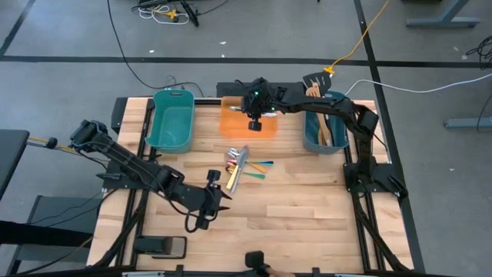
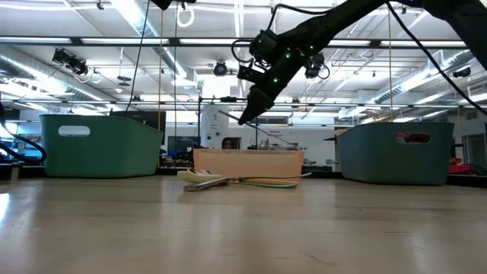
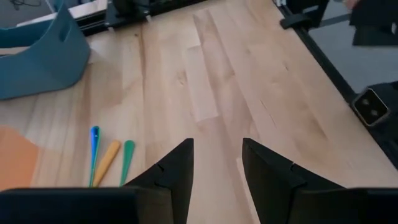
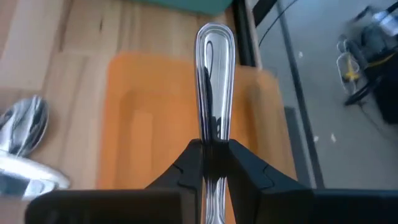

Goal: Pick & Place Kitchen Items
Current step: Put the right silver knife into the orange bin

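Right claw (image 4: 211, 163) clamped on silver cutlery piece (image 4: 213, 93), poised over orange tray (image 4: 149, 124) at upper centre; best lowered level before release; left claw (image 3: 216, 163) parted, idle over bench (image 3: 249, 93), remaining utensils (image 1: 242, 165) mid-frame.

Two dark jointed arms on black frames — the right arm (image 1: 323, 104) shows small green lights near its wrist. Each pincer has flat, black, tapering fingers (image 3: 177, 174); left arm (image 1: 146, 173) equally dark, thin cable alongside
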`<state>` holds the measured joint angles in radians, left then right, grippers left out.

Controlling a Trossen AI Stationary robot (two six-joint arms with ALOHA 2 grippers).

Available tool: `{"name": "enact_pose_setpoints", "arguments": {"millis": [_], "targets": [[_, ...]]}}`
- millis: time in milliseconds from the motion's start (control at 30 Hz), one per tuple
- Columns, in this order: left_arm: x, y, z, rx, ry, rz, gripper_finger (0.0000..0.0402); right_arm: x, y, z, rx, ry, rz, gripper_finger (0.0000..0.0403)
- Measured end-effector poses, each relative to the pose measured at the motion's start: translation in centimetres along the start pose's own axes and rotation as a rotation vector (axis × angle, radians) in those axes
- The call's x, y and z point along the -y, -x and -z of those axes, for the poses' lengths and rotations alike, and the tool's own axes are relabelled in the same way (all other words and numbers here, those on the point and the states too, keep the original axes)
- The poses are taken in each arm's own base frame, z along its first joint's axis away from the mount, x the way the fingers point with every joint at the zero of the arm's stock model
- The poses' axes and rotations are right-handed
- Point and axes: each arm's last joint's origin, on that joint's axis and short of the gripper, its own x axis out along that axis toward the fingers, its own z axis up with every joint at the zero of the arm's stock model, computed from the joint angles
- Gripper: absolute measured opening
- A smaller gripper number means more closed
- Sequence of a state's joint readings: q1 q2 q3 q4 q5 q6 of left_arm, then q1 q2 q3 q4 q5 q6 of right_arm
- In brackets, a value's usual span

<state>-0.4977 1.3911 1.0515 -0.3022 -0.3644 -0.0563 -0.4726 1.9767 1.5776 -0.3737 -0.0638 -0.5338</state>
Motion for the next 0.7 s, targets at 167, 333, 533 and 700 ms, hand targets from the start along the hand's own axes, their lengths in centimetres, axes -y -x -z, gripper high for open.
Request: {"name": "enact_pose_setpoints", "arguments": {"millis": [167, 333, 533, 700], "targets": [[-0.6, -0.2, 0.0, -0.003, 0.012, -0.019, 0.0142, 0.4, -1.4, 0.3, 0.030, -0.002, 0.015, 0.0051], [-1.0, -0.3, 0.0, -0.011, 0.019, -0.029, 0.0142, 0.3, -2.3, 0.8, 0.022, -0.005, -0.003, 0.0051], [-1.2, -0.4, 0.0, -0.012, 0.022, -0.027, 0.0142, 0.5, -3.0, 1.5, 0.003, -0.019, -0.005, 0.0051], [-1.2, -0.4, 0.0, -0.009, 0.024, -0.025, 0.0142, 0.5, -3.3, 1.7, -0.004, -0.032, -0.006, 0.0060]]}}
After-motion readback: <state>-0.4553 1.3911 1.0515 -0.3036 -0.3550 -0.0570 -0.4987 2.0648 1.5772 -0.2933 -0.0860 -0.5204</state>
